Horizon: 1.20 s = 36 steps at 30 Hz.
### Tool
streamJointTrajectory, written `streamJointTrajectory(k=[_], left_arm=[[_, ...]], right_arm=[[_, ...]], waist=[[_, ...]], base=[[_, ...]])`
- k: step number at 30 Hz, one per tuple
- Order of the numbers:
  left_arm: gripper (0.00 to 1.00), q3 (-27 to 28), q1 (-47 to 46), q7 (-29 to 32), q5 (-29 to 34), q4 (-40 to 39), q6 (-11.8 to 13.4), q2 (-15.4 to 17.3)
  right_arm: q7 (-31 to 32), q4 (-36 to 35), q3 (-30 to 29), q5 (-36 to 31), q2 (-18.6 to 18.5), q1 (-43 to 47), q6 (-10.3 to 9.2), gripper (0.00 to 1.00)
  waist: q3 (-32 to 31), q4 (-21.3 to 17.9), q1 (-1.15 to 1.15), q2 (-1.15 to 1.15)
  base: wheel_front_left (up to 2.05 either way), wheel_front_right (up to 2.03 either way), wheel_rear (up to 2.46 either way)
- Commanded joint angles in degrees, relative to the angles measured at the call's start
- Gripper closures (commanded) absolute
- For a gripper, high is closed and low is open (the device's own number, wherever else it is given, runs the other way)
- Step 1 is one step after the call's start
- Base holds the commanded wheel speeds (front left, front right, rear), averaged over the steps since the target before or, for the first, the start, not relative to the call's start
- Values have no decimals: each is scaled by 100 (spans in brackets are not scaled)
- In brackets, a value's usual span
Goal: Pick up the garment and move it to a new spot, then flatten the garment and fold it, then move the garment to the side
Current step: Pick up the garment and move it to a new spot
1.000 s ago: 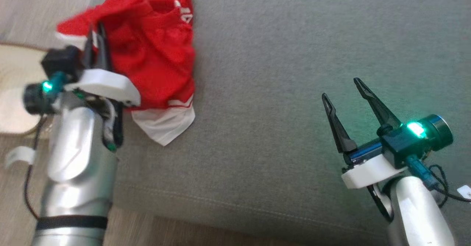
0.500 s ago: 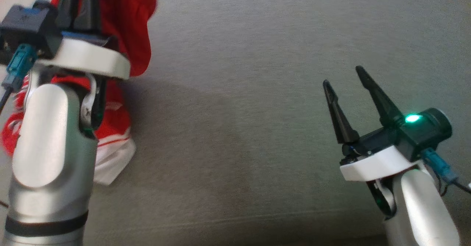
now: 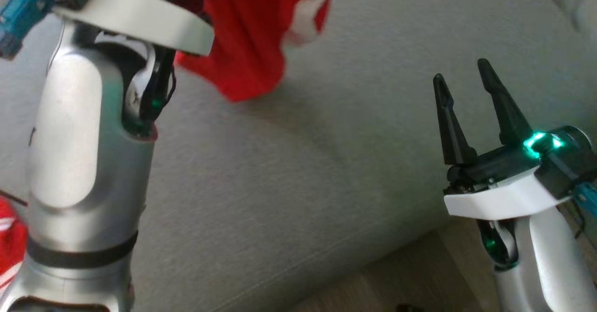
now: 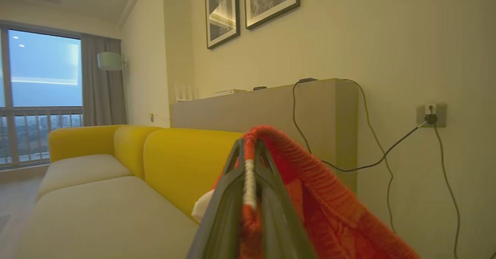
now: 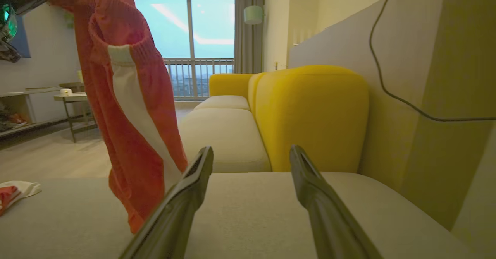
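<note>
Left arm: my forearm (image 3: 84,139) stands steeply raised over the left part of the sofa seat (image 3: 298,162). In the left wrist view, my left pincer (image 4: 248,146) is pressed together on the garment (image 4: 310,197), with a white band of the cloth pinched between the two fingers and the ribbed red edge draped over the tips.

Garment: red with a white side stripe, it hangs free from that grip above the rear left part of the seat (image 3: 252,37). In the right wrist view it drops as a long fold (image 5: 131,108) toward the grey cushion. I cannot tell whether its lowest hem touches the cushion.

Right arm: held well above the seat, near its front right corner, fingers pointing toward the backrest. My right pincer (image 3: 461,72) stands wide apart and holds nothing. It is well apart from the garment.

Surroundings: a yellow backrest (image 5: 310,115) runs along the rear edge of the seat. Behind it is a low partition (image 4: 271,104), with a black cable (image 4: 372,162) trailing to a wall socket (image 4: 430,115). A second red and white cloth (image 5: 11,191) lies at the left edge of the seat. Wooden floor (image 3: 387,279) shows past the front edge.

Obstructions: the hanging fold lies to the left of my right pincer's fingers (image 5: 182,197).
</note>
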Motion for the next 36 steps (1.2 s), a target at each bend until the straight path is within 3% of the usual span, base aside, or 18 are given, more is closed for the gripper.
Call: streamJointTrajectory(k=[1, 7, 11, 15, 16, 18, 19, 27, 32, 36], left_arm=[[100, 146, -281, 42, -8, -158, 8, 138], [100, 198, 43, -58, -106, 559, 9, 252], [100, 369, 353, -490, -97, 1299, 150, 358], [100, 445, 570, -1053, -143, 2212, 106, 431], [94, 479, 609, -1206, -195, 2429, 91, 408], [22, 464, 661, -1386, -278, 2821, -13, 351], [0, 482, 686, -1455, -344, 2965, -38, 290], [0, 615, 1088, -1682, -546, 3028, -25, 20], [0, 887, 2244, -1695, -393, 1616, 202, -149], [0, 854, 3181, -1696, -108, 754, 231, -210]], right_arm=[[-36, -217, 111, 64, 30, -190, -1, 0], [-36, -284, 158, 350, 30, -255, -1, 0], [-36, -290, 236, 345, 30, -258, -1, 0], [-36, -315, 384, 279, 30, -300, -1, 0], [-36, -299, 425, 247, 30, -307, -1, 0], [-36, -259, 482, 189, 30, -311, -1, 0], [-36, -237, 513, 165, 30, -305, -1, 0], [-36, 60, 757, -79, 30, -123, -1, 0], [-36, 412, 847, -206, 30, 109, -1, 0], [-36, 644, 818, -237, 30, 298, -1, 0]], waist=[[202, -472, 0, 0], [494, -742, 0, 0], [680, -696, 0, 0], [750, -561, 0, 0], [740, -518, 0, 0], [683, -407, 0, 0], [636, -339, 0, 0], [127, 282, 0, 0], [-373, 908, 0, 0], [-668, 1299, 0, 0]], base=[[0, 0, 0], [0, 0, 0], [0, 0, 0], [0, 0, 0], [0, 0, 0], [0, 0, 0], [0, 0, 0], [0, 0, 0], [0, 0, 0], [0, 0, 0]])
